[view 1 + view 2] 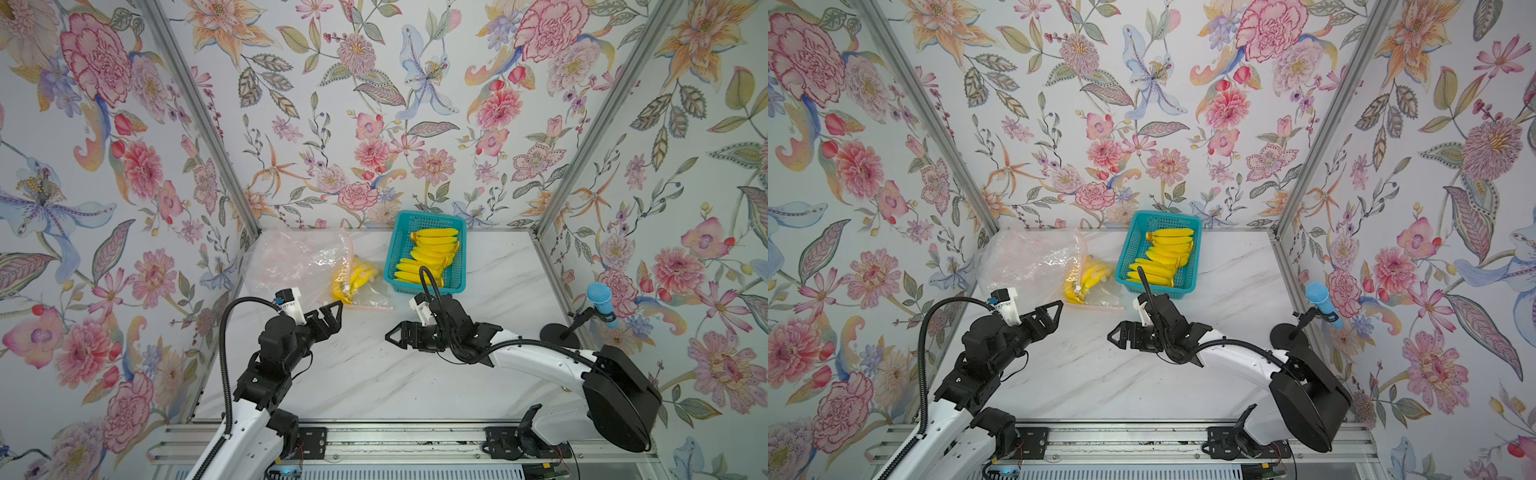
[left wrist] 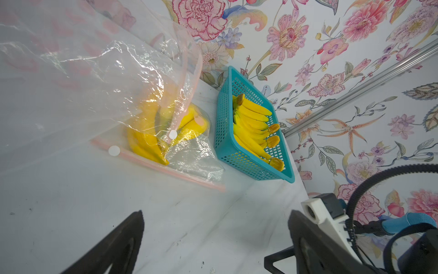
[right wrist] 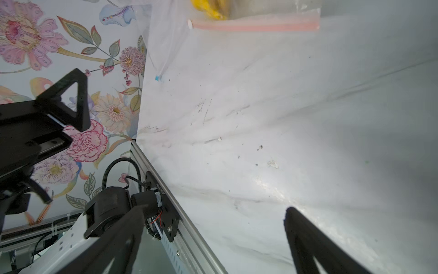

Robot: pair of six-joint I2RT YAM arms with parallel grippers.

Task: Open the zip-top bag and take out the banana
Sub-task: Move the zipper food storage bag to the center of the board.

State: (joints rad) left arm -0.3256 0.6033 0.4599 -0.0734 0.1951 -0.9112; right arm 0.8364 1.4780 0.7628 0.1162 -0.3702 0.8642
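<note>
The clear zip-top bag (image 1: pixel 291 262) (image 1: pixel 1025 262) (image 2: pixel 71 83) lies crumpled at the back left of the table. One pink zip strip (image 2: pixel 166 169) (image 3: pixel 256 25) lies flat on the table and another rises above the fruit. A yellow banana bunch (image 1: pixel 353 282) (image 1: pixel 1084 282) (image 2: pixel 147 142) lies inside the bag by the strips. My left gripper (image 1: pixel 337 318) (image 1: pixel 1059 316) (image 2: pixel 215 213) is open and empty, just in front of the bag. The right gripper (image 1: pixel 388 336) (image 1: pixel 1109 334) (image 3: pixel 215 210) is open over bare table, facing the left one.
A teal basket (image 1: pixel 399 249) (image 1: pixel 1129 249) (image 2: pixel 222 132) with several bananas stands right of the bag against the back wall. A blue microphone (image 1: pixel 598 297) (image 1: pixel 1318 299) on a black stand is at the right wall. Floral walls close three sides.
</note>
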